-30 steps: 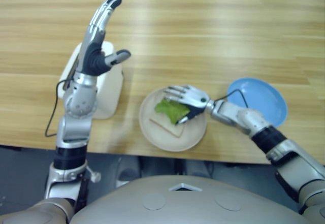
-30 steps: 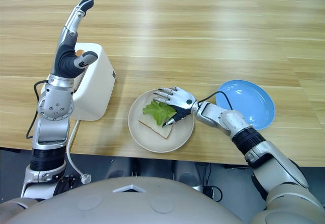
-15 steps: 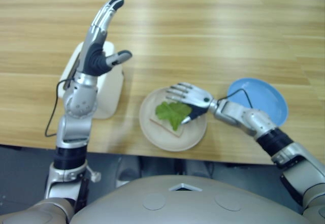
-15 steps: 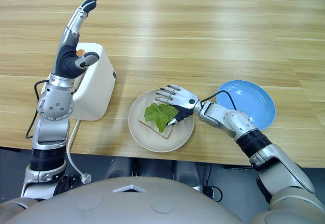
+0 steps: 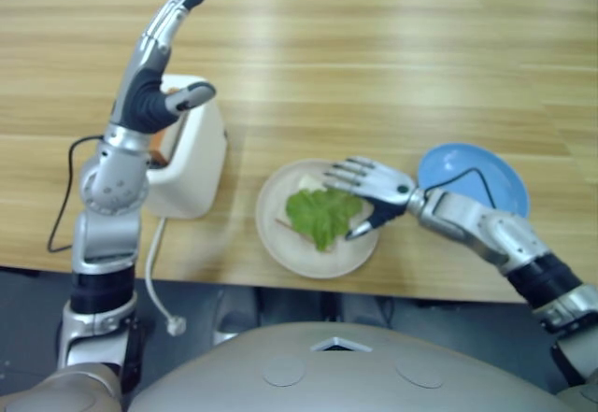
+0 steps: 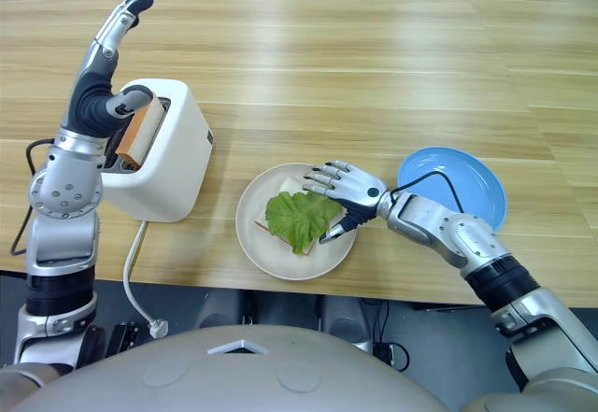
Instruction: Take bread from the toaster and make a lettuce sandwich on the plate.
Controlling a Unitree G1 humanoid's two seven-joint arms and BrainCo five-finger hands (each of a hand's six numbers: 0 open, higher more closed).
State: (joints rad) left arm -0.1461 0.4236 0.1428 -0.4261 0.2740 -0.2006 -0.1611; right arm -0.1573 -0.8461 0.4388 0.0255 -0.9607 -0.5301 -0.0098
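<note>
One bread slice (image 6: 142,132) stands upright in toaster (image 6: 173,164).

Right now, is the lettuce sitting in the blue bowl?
No, the lettuce lies on the bread on the plate, which is beside the blue bowl.

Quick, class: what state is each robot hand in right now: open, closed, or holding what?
Left hand: open, holding nothing.
Right hand: open, spread over the plate, holding nothing.
</note>
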